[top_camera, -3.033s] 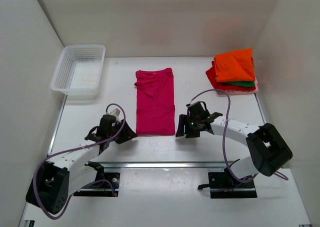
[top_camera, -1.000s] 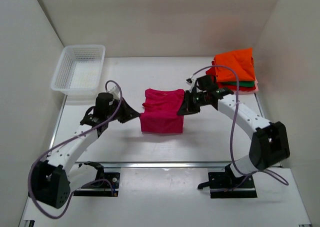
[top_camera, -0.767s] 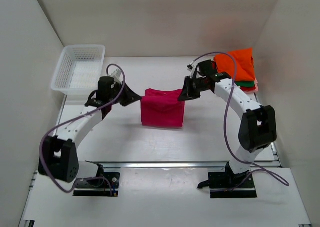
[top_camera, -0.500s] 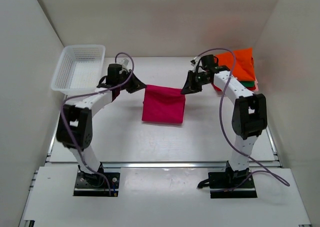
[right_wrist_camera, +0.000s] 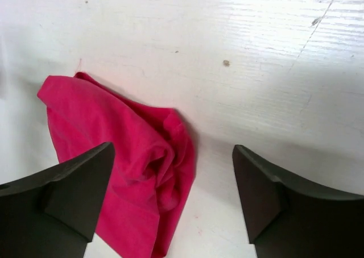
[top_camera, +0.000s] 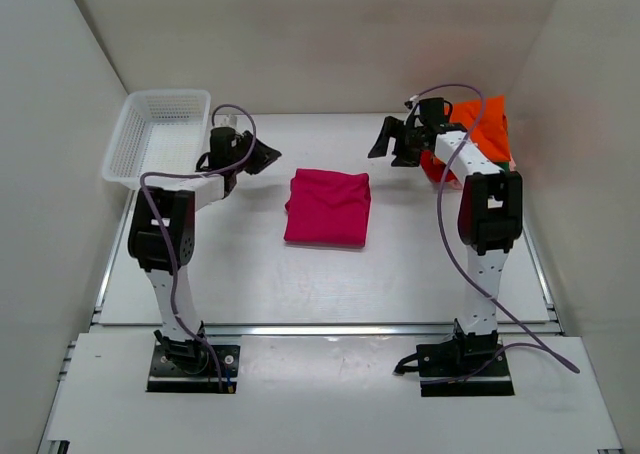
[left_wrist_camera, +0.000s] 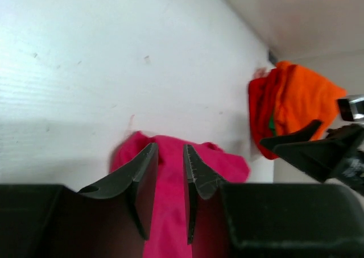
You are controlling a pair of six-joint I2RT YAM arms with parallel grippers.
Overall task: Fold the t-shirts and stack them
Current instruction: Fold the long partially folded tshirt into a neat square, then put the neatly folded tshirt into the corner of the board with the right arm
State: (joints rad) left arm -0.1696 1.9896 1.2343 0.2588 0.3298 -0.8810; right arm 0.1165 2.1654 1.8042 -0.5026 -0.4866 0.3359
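Observation:
The magenta-pink t-shirt (top_camera: pixel 328 207) lies folded in a rough square at the table's middle. It also shows in the left wrist view (left_wrist_camera: pixel 227 162) and, with a rumpled far corner, in the right wrist view (right_wrist_camera: pixel 114 161). My left gripper (top_camera: pixel 264 155) hangs beyond the shirt's far left corner, jaws a little apart with nothing between them (left_wrist_camera: pixel 169 151). My right gripper (top_camera: pixel 384 140) hangs beyond the far right corner, wide open and empty (right_wrist_camera: pixel 172 150). A stack of folded t-shirts (top_camera: pixel 478 137), orange on top with green and red below, sits at the back right.
A white mesh basket (top_camera: pixel 158 140) stands at the back left, just behind my left arm. White walls close in the table at the back and both sides. The stack (left_wrist_camera: pixel 296 102) and my right gripper's dark fingers (left_wrist_camera: pixel 318 153) show in the left wrist view.
Both grippers have let go of the magenta shirt's raised edge. It now lies flat, folded in half. Both grippers have moved up and outward, away from the shirt.

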